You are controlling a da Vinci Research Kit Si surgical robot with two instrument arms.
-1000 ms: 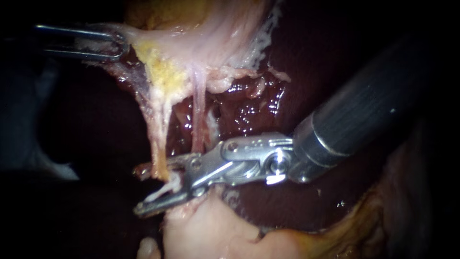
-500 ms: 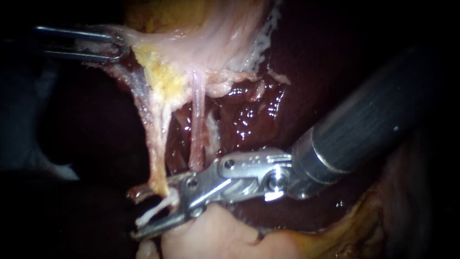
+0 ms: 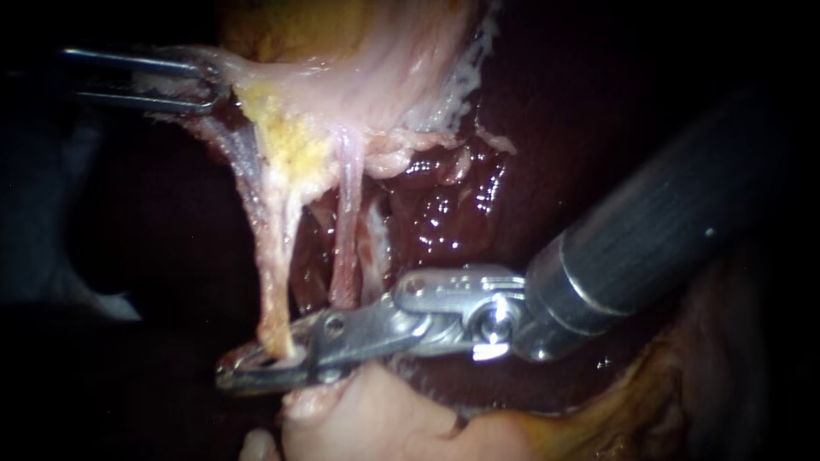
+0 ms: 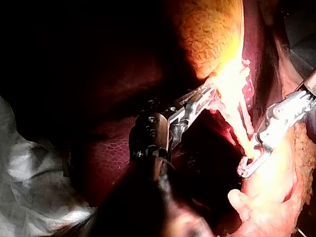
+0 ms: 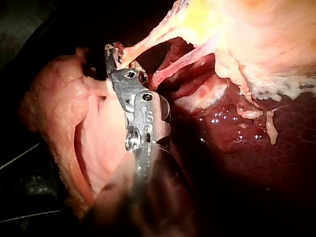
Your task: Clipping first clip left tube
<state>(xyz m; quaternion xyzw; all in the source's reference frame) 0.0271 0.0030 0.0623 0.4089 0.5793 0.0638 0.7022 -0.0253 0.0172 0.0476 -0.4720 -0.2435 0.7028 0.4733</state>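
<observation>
Pale left tube hangs at lower left, pinched in our right instrument's narrow claw. We should squeeze fully, square across it, while our left instrument's claw grips tissue at upper left.

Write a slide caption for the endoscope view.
Right instrument clamped on the left tube; left instrument holds the gallbladder taut, with the liver behind.
</observation>
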